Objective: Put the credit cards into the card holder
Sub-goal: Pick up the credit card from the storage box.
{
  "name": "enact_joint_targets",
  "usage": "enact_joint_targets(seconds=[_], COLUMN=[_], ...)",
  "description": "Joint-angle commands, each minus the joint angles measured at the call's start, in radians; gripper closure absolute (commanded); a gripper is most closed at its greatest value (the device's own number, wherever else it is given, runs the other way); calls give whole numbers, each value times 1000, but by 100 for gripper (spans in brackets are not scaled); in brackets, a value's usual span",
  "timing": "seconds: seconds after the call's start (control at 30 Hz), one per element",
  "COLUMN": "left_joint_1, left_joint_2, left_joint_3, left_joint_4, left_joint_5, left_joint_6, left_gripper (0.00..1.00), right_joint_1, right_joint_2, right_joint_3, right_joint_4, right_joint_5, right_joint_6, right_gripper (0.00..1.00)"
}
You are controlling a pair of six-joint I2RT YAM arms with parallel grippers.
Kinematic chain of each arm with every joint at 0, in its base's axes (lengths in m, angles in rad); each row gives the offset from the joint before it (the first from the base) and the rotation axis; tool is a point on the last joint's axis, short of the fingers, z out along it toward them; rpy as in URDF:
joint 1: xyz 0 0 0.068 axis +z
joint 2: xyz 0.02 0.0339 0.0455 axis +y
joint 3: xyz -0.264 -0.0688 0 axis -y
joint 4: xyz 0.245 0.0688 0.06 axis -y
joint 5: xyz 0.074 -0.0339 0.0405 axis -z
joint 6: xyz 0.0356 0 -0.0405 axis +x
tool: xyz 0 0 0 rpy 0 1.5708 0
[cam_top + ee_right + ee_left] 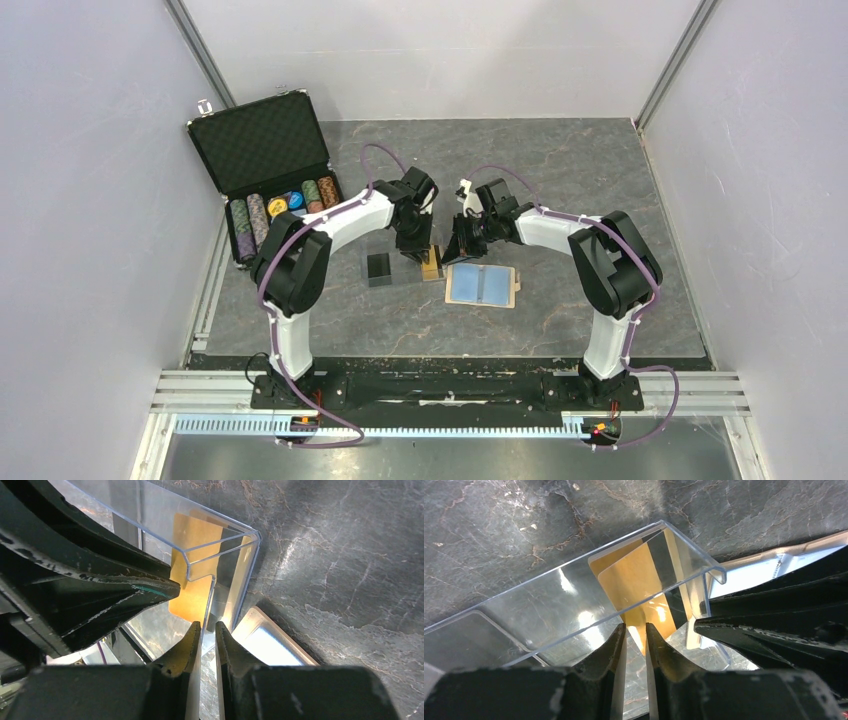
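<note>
- step in hand, as i judge it: getting the gold card (639, 580) out of a clear plastic sleeve (549, 600), before any card goes into the card holder (482, 284).
- the gold card, with its black stripe, sits mostly inside the sleeve. its lower corner pokes out toward the left gripper (636, 632).
- the left gripper's jaws stand a narrow slit apart with the card's corner at the slit. i cannot tell whether they pinch it.
- the right gripper (207, 630) is nearly closed, and a thin wall of the sleeve runs into its gap. it appears to steady the sleeve.
- the card holder lies open and flat on the table (600, 180), blue lining up, just beside the sleeve on the robot's right.
- a dark square object (379, 268) lies to the left, perhaps the black card. it is too small to tell.
- next move, i judge: a firm pinch on the card, a straight pull along the sleeve, then a carry to the holder.
- room: the two grippers are crowded close together. the sleeve's folded lip could catch the card. the table is bare beyond the holder. the poker chip case (265, 165) is well apart.
</note>
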Motion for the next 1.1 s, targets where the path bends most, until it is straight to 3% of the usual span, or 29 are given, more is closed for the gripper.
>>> enact_joint_targets(seconds=[0.0, 0.4, 0.7, 0.93, 1.0, 1.07], left_joint_1=[-20, -20, -20, -20, -20, -18], left_joint_2=[-64, -92, -18, -37, -45, -59], left_joint_3=[-16, -14, -14, -37, -44, -46], left_joint_4=[182, 185, 125, 113, 112, 112], left_joint_5=[102, 87, 74, 27, 16, 17], left_joint_6=[-70, -58, -68, -74, -75, -77], left_gripper=[75, 76, 76, 85, 95, 98], right_joint_1=[16, 16, 16, 16, 16, 16], right_joint_2=[10, 14, 11, 11, 11, 9], right_joint_3=[3, 4, 3, 3, 4, 5], right_joint_4=[-3, -2, -3, -3, -3, -3], right_joint_5=[-10, -11, -10, -8, -8, -9], right_joint_6=[-20, -21, -22, -23, -23, -23], right_gripper=[95, 95, 95, 95, 94, 94])
